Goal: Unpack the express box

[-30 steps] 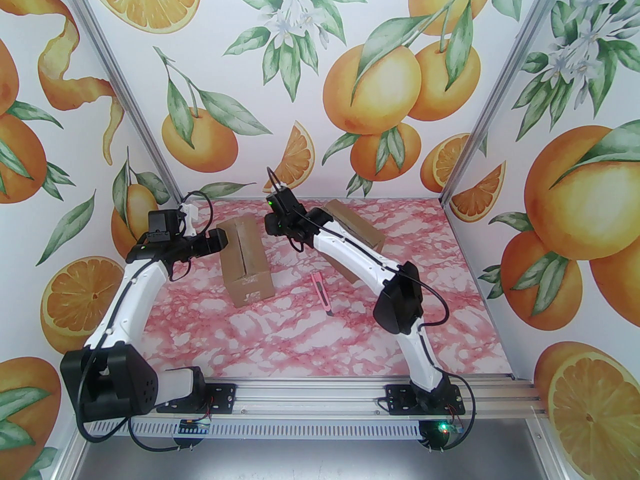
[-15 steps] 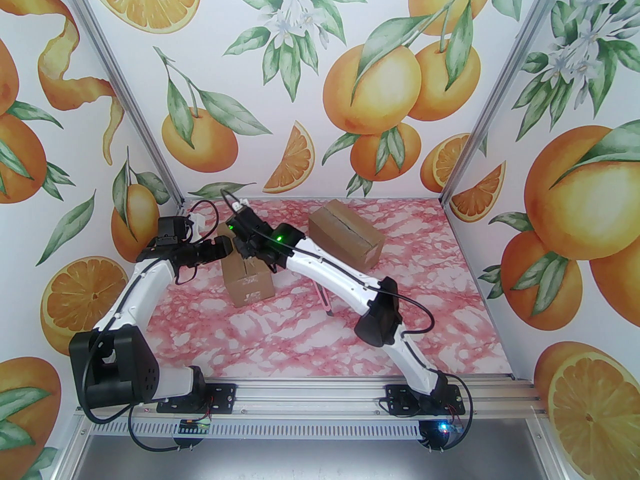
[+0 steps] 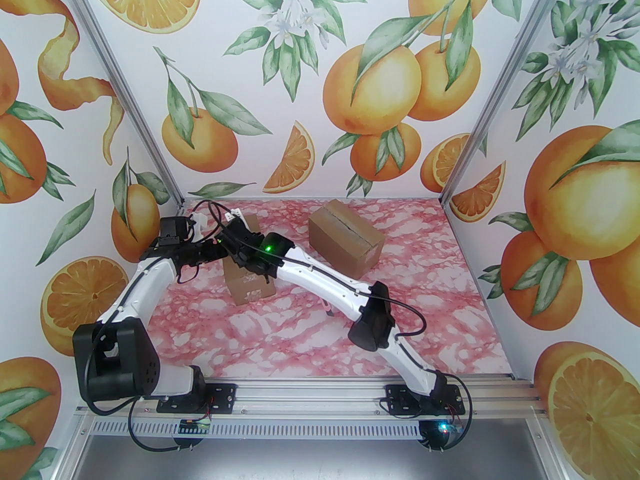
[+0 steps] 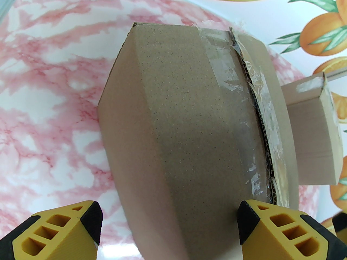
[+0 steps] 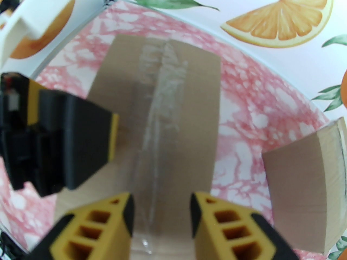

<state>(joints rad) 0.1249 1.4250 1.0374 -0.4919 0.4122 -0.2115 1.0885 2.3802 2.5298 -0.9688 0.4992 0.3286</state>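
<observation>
At left of table (image 3: 300, 338), right arm has swung over from middle to cardboard box (image 3: 248, 292); right gripper (image 5: 161, 213) half open, empty, above split tape (image 5: 160, 112); left gripper (image 4: 169, 226) wide open around box side, not squeezing; flaps likely next

Right gripper (image 5: 161, 215), seen from its wrist: two yellow fingers (image 5: 95, 234) with black pads, jaws standing apart with nothing between them. Beneath and ahead of the fingertips lies a cardboard box (image 5: 189, 91); its clear tape seam (image 5: 162, 99) runs straight forward from the gap between the pads. To the tool's left, the black-and-yellow left gripper (image 5: 89, 142) sits at the box's left edge. To the tool's right, apart from the first, stands a second box (image 5: 295, 188). Both rest on the pink marbled table (image 5: 257, 112).
</observation>
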